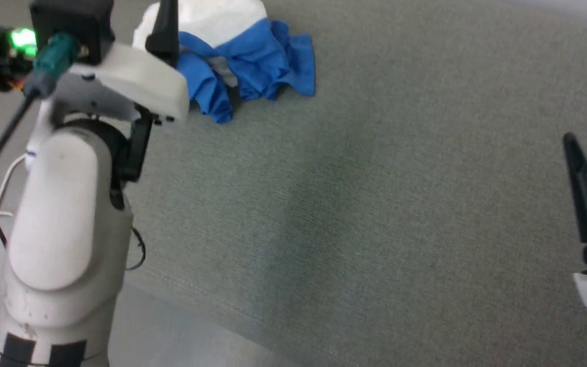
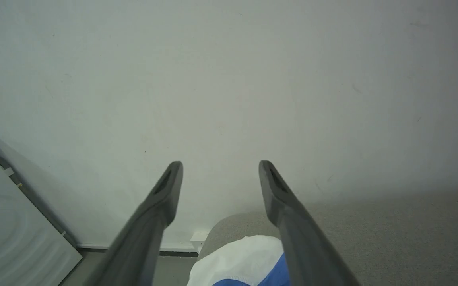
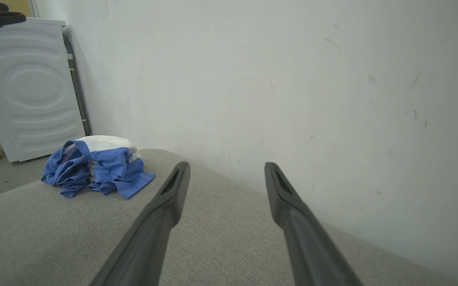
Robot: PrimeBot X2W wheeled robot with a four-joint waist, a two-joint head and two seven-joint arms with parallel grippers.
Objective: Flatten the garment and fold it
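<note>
The shirt (image 1: 258, 61) is lying bunched on the surface (image 1: 375, 204), the left tool (image 2: 219, 171) hovering beside it, the right tool (image 3: 227, 172) well apart, both wide open and empty. Flattening is only beginning, and the next move likely calls for pinching an edge.

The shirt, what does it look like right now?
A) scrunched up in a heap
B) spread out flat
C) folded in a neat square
A: the shirt lies in a crumpled heap on the grey fabric surface, its blue parts bunched up in front of the white part.
</note>
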